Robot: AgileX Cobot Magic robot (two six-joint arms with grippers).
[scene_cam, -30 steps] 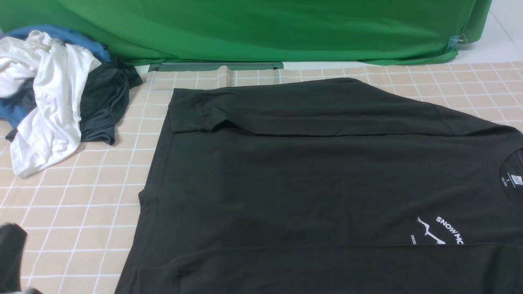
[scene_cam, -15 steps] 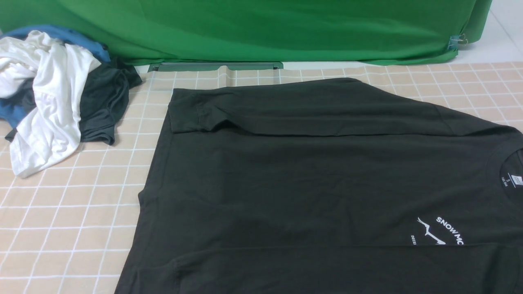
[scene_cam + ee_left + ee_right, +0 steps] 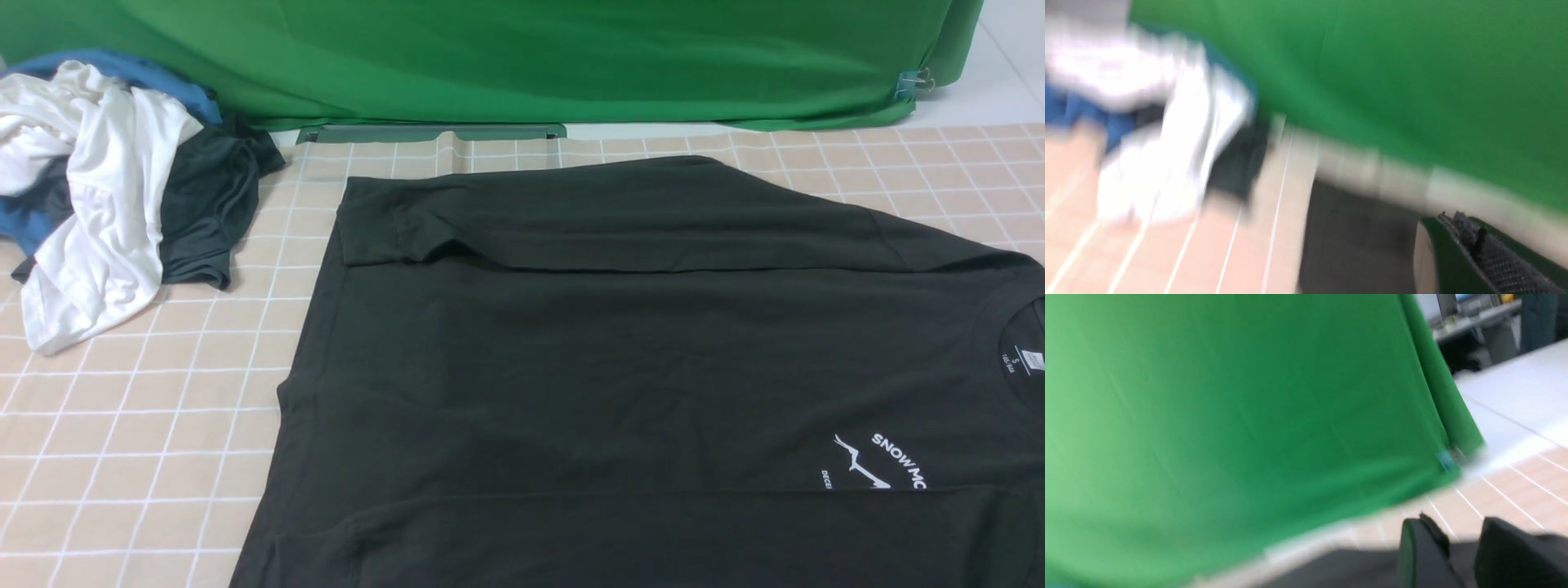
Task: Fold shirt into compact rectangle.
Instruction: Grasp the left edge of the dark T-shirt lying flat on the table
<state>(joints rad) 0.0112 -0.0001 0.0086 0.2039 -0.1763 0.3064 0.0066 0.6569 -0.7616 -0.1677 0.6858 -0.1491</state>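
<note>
Because the shirt must end up as a small neat block, it lies spread flat on the checked table (image 3: pixel 147 425), and it fills most of the middle and right. The shirt (image 3: pixel 620 359) lies sideways, with its neck hole to the right. Its far long side is turned in, with the sleeve (image 3: pixel 392 233) tucked on top. Its near long side is turned in too, and hides part of the white logo (image 3: pixel 878 465). We think this makes a long strip, ready to be folded end to end.

We see no arm from the front. The left gripper (image 3: pixel 1453 228) is pressed together and we see nothing in it, but its picture is very blurry. The right gripper (image 3: pixel 1457 535) has its fingers a little apart with nothing between them. We guess both are up off the cloth.

Behind the table hangs a big green curtain (image 3: pixel 522 57). A pile of clothes (image 3: pixel 106 188), white, blue and dark, sits at the far left. It is near the shirt but not touching, so we think it will not get in the way. A small clip (image 3: pixel 914 82) holds the curtain's right corner.
</note>
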